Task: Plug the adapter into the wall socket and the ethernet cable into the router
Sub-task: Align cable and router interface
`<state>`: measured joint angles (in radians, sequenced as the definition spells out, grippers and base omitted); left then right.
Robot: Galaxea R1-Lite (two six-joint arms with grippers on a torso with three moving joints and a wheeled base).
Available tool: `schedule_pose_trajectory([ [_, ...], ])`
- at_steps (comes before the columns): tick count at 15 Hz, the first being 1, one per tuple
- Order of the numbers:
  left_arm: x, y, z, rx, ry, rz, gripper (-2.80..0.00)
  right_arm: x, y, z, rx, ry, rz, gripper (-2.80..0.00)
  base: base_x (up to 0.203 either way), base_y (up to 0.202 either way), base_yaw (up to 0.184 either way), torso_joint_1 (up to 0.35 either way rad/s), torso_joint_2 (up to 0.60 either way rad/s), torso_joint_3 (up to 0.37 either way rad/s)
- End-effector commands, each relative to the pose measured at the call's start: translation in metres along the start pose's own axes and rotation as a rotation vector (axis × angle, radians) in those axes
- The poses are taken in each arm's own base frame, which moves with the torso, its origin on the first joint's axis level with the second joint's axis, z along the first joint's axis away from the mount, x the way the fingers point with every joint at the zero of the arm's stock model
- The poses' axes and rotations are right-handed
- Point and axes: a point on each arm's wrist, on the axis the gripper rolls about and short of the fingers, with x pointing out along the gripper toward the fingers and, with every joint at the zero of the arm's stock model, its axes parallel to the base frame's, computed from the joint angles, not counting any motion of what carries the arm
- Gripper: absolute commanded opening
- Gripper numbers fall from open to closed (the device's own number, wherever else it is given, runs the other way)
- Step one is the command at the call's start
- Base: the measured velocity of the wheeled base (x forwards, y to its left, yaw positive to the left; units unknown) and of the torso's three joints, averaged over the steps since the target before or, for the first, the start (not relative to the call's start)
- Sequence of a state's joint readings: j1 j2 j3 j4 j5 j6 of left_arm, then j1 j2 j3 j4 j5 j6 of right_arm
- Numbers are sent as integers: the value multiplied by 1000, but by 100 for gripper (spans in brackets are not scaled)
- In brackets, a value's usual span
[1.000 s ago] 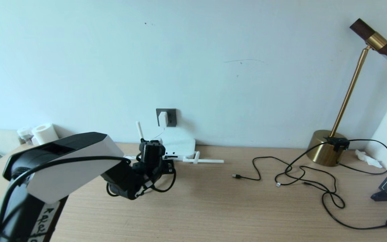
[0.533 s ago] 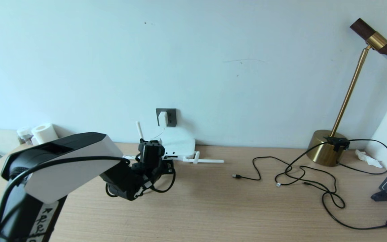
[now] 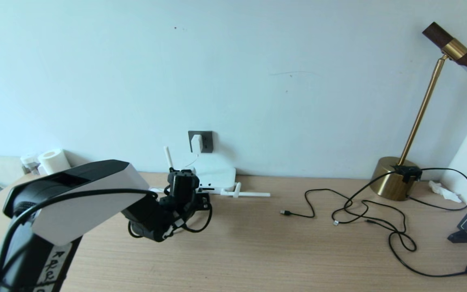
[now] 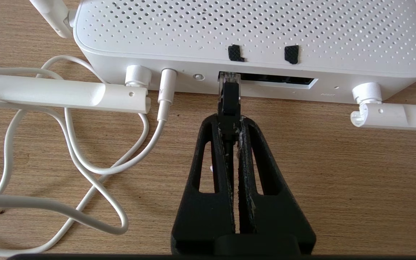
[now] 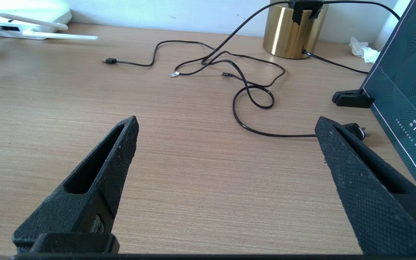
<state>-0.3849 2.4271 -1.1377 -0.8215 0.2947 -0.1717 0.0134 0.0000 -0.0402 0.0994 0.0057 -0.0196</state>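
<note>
1. Left hand [image 4: 231, 121] is clamped on the ethernet cable [image 4: 229, 99] just behind its clear clip plug; the fingers [image 4: 215, 162] are pressed together around the black boot.
2. Plug tip sits at the mouth of the left-most slot in the router [image 4: 251, 36] port row. Cannot tell whether it is fully seated.
3. In the head view the left hand [image 3: 201, 198] is at the router's [image 3: 217, 176] front edge, near the worktop's [image 3: 258, 251] back edge, left of centre. A loop of black cable hangs below the wrist.
4. Adapter [image 3: 196, 143] is in the wall socket [image 3: 206, 142], on the wall directly above the router. Its thin white cord [image 4: 85, 162] loops over the worktop and ends in a white barrel plug [image 4: 166, 92] that is in the router's power jack, beside the ethernet slot.
5. Two stick antennas lie flat along the router's front: one [image 4: 60, 94] on the power-jack side, the other [image 4: 395, 115] at the opposite end.
6. Right hand [image 5: 226, 121] is wide open and empty, parked low over the worktop's front-right area, well apart from the router.
7. Toward the back-right corner: brass lamp [image 3: 395, 178], thin black USB cables [image 3: 363, 211] tangled in front of it, dark green box [image 5: 406, 90] at the right edge.
</note>
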Motion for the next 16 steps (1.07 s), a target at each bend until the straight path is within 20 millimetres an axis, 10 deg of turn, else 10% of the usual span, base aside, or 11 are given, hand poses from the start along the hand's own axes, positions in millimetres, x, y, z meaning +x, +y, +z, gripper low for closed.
schedule_pose_trajectory([
  [1, 1, 0, 0, -2, -3, 1, -280, 0, 0, 0, 0, 1, 1, 0, 0, 0, 0, 0, 0, 0],
  [16, -3, -3, 2, 1, -8, -4, -280, 0, 0, 0, 0, 2, 1, 0, 0, 0, 0, 0, 0, 0],
])
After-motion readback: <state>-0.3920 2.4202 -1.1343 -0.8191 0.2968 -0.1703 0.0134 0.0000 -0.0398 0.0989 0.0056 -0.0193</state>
